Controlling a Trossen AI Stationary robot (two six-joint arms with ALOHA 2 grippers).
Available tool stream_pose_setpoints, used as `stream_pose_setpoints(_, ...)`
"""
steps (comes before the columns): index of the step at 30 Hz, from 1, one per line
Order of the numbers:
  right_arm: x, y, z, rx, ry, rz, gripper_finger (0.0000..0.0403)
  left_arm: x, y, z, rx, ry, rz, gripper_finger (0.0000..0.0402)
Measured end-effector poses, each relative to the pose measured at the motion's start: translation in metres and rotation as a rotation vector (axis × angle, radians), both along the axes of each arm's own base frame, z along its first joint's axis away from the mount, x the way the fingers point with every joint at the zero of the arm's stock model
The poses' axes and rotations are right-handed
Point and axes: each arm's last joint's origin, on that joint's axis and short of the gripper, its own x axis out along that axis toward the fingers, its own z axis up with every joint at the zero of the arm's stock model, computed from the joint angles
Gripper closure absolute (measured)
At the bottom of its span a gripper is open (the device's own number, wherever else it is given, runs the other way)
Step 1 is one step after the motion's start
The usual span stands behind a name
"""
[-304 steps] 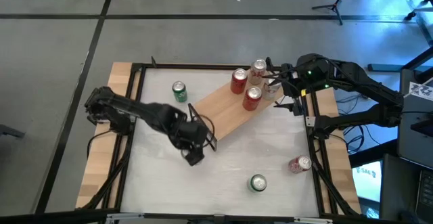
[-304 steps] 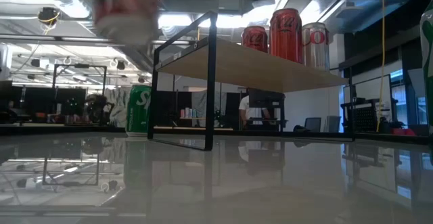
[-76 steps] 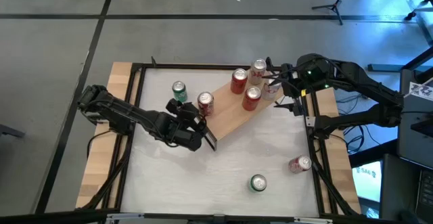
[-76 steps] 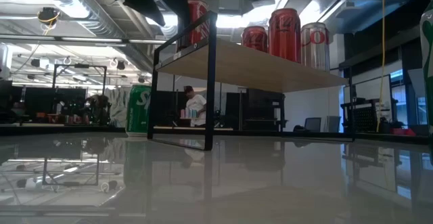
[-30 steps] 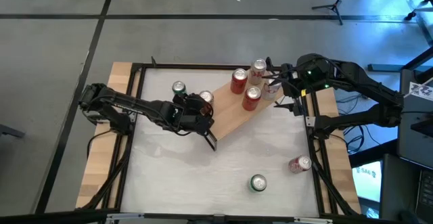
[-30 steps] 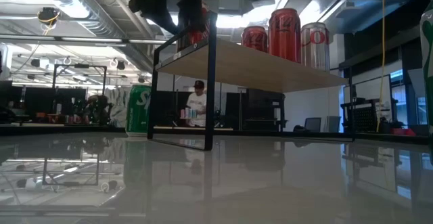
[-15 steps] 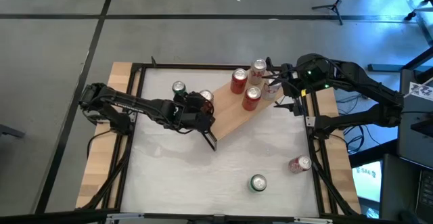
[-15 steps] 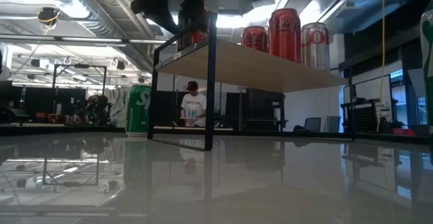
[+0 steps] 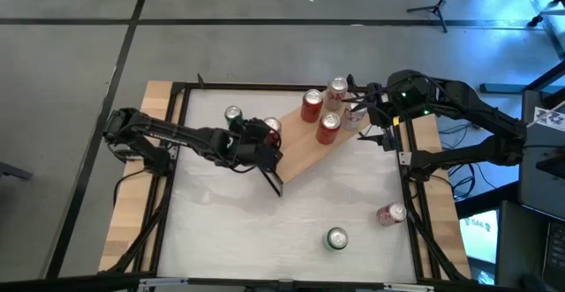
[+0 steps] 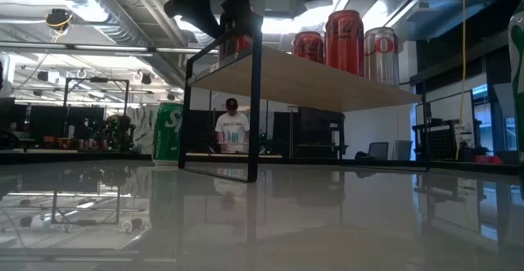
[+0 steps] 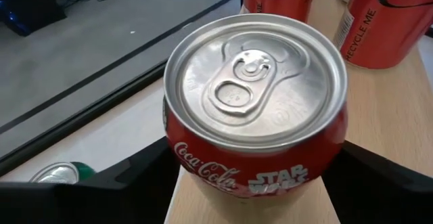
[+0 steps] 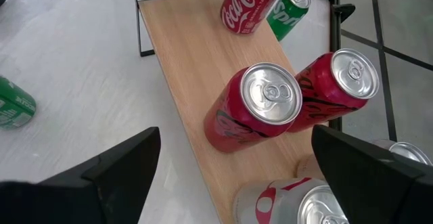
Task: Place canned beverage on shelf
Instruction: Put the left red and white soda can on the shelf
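The red Coca-Cola can (image 11: pixel 256 109) stands upright at the shelf (image 9: pixel 305 146) end farthest from four other cans. My left hand (image 9: pixel 256 144) brackets its sides; I cannot tell if it grips. Thin, slick, dentable wall: hold mid-body. Right hand (image 9: pixel 357 114) waits open.

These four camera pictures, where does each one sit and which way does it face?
High view: overhead, straight down on the table, both arms.
Low view: tabletop level, across to the shelf; left gripper above.
Left wrist view: on the left arm, facing the Coca-Cola can between its fingers.
Right wrist view: on the right arm, its open fingers framing the shelf.
Both wrist views share that can.
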Motion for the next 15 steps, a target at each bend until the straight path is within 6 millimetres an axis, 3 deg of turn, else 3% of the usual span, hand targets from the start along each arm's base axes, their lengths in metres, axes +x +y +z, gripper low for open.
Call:
stream_pose_setpoints(9, 0.000, 0.000, 0.000, 0.000, 0.000, 0.000, 0.0024, 0.011, 0.008, 0.006, 0.011, 0.035, -0.185, 0.0106)
stream_pose_setpoints(15, 0.000, 0.000, 0.000, 0.000, 0.000, 0.000, 0.0024, 0.019, 0.024, 0.009, -0.002, 0.057, -0.356, 0.0107)
